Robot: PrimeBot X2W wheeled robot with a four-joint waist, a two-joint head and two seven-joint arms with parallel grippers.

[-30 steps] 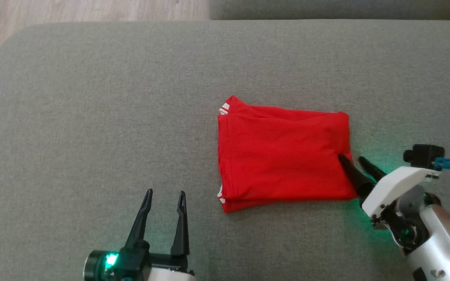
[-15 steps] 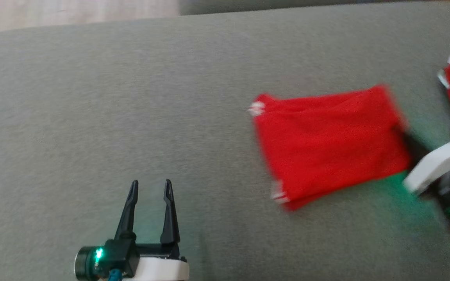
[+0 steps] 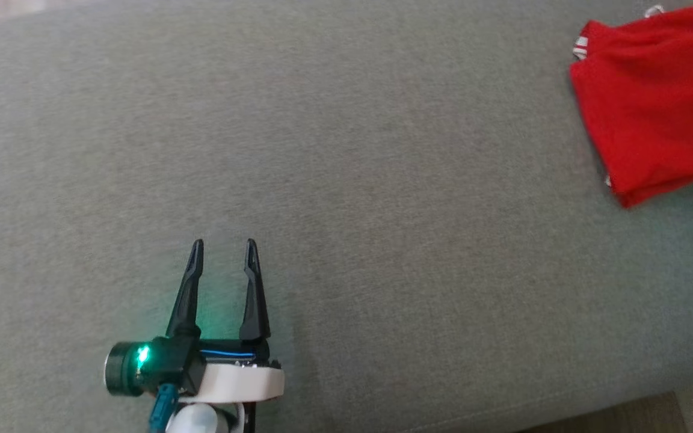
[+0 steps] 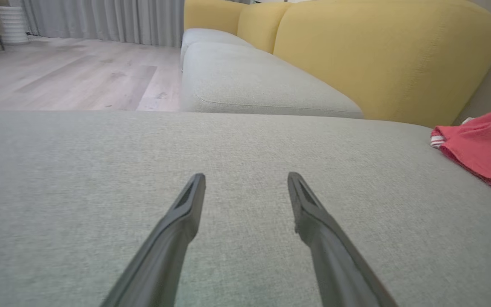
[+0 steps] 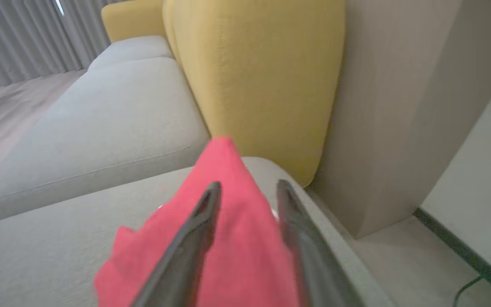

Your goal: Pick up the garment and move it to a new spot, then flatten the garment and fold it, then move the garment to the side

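Observation:
The garment (image 3: 653, 102) lies folded and red at the far right of the grey sofa seat (image 3: 382, 180), with striped trim at its left corner (image 4: 437, 140). My right gripper (image 5: 245, 185) hovers over it, jaws a little apart, and red cloth (image 5: 237, 256) shows in the gap and beneath the fingers; no pinch on the cloth is visible. My left gripper (image 3: 223, 243) rests open and empty low over the seat at the lower left, far from the garment; its spread fingers (image 4: 190, 200) point across bare cushion.
A yellow backrest (image 5: 258, 76) and a beige wall panel (image 5: 390, 106) stand just past the garment. A second grey seat (image 4: 245, 81) and wood floor (image 4: 66, 76) lie beyond. The seat's front edge (image 3: 623, 409) shows at lower right, and a cable (image 5: 488, 264) runs along the floor.
The right gripper closed on the garment's right edge and dragged it far to the right, then its jaws parted. The head camera shifted. The left gripper stayed open.

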